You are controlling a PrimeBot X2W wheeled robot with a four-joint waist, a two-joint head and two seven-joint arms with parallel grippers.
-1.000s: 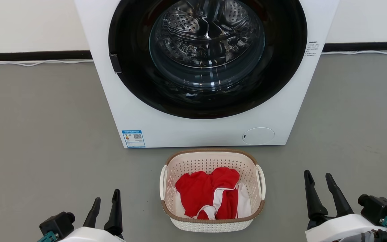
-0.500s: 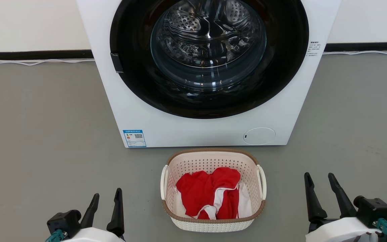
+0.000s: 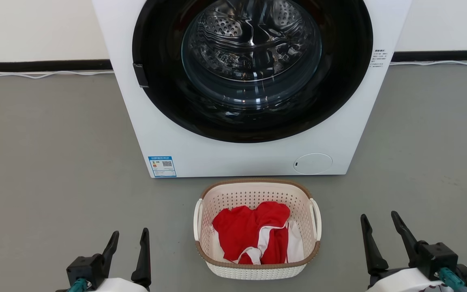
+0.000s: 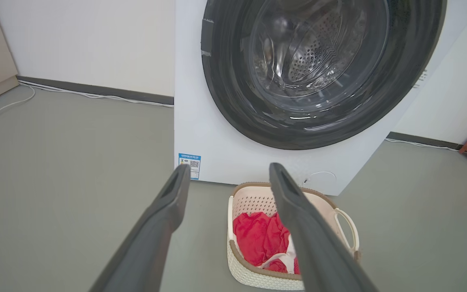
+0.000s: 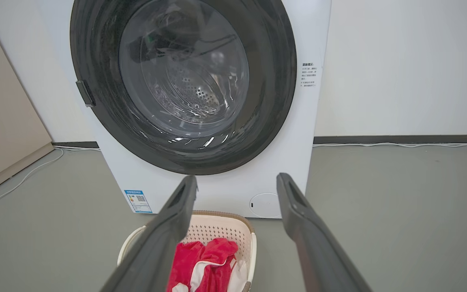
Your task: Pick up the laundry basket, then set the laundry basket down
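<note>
Grey floor [image 3: 47, 162] holds the laundry basket [image 3: 258, 271] by a washing machine [image 3: 237, 158], left gripper [image 3: 130, 232] and right gripper [image 3: 379, 215] jaws released.

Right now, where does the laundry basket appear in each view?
Head view: laundry basket at bottom centre.
Left wrist view: laundry basket at the bottom, right of centre.
Right wrist view: laundry basket at the bottom, left of centre.
Shared landmark: blue label on the washing machine, up-left of the basket everywhere.

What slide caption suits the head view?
Laundry basket of red and white clothes on the floor before a washing machine, left end effector and right end effector open beside it.
</note>
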